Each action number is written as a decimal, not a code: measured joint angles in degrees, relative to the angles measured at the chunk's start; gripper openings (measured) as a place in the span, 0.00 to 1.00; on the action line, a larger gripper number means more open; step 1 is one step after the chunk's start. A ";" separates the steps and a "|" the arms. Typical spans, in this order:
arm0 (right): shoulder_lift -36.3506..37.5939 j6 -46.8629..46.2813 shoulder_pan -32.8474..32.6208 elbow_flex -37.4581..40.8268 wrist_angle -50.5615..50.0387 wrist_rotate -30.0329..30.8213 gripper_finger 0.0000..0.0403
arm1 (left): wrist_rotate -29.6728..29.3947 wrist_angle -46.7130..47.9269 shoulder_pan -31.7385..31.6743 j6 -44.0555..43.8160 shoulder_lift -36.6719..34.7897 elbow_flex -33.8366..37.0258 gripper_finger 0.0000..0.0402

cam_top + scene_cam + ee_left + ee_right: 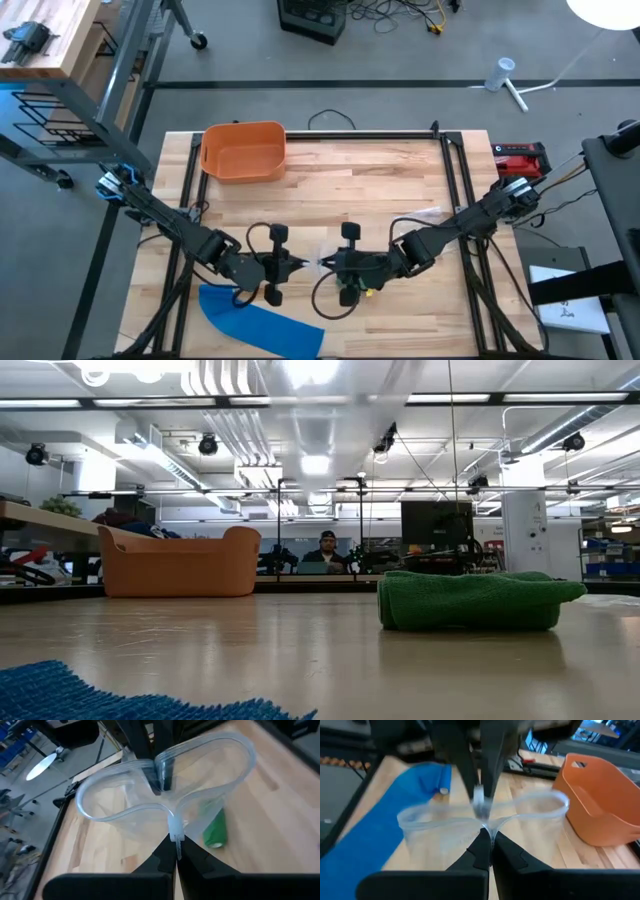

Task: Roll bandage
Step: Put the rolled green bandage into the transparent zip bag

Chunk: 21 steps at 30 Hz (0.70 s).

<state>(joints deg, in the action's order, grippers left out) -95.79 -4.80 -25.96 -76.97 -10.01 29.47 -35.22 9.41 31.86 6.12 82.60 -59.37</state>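
Grippers: we count two; left gripper (176, 851) and right gripper (487, 838) are both closed, pinching one clear plastic bag (165, 795).
Basket: one orange basket (243, 150).
Cloths: one blue cloth (262, 328), one green cloth (470, 600).

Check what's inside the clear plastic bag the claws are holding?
Through the clear plastic bag, held by the left claw and right claw, a green roll shows on the table behind it. The bag itself looks empty.
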 joint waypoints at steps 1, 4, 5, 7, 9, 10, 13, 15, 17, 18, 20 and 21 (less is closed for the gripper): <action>0.00 0.25 0.12 0.28 0.42 0.02 0.01 | -0.04 0.00 -0.24 0.61 0.36 0.00 0.00; 0.00 0.33 0.13 1.28 1.01 0.00 0.01 | -0.19 -0.46 -0.75 1.85 1.16 0.00 0.00; 0.00 0.33 0.13 1.61 1.38 0.00 0.01 | -0.26 -0.72 -0.88 2.08 1.27 0.00 0.00; 0.00 0.33 0.13 2.11 1.75 0.00 0.01 | -0.27 -1.44 -0.90 2.35 1.27 0.00 0.00; 0.00 0.33 0.11 2.50 1.76 -0.04 0.01 | -0.26 -2.59 -0.94 2.37 1.23 0.00 0.00; 0.00 0.33 0.13 2.58 1.76 -0.09 0.01 | -0.26 -3.16 -0.94 2.37 1.19 0.00 0.00; 0.00 0.33 0.13 2.58 2.23 -0.01 0.01 | -0.24 -4.47 -0.94 2.37 1.05 0.00 0.00; 0.00 0.36 0.14 2.58 2.46 0.00 0.01 | -0.24 -4.50 -0.94 2.37 1.03 0.00 0.00; 0.00 0.39 0.27 2.58 2.66 -0.02 0.01 | -0.24 -4.59 -0.94 2.37 1.03 0.00 0.00; 0.00 0.35 0.41 2.58 2.73 -0.02 0.01 | -0.24 -5.00 -0.94 2.38 1.03 0.00 0.00; 0.00 0.37 0.70 2.58 3.00 0.00 0.01 | -0.24 -5.78 -0.94 2.37 1.03 0.00 0.00; 0.00 0.40 0.78 2.58 3.12 0.00 0.01 | -0.24 -6.14 -0.94 2.37 1.03 0.00 0.00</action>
<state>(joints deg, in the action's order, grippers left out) -95.79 -4.40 -25.18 -74.39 -6.89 29.47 -35.46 3.27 30.92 8.49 83.64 -59.37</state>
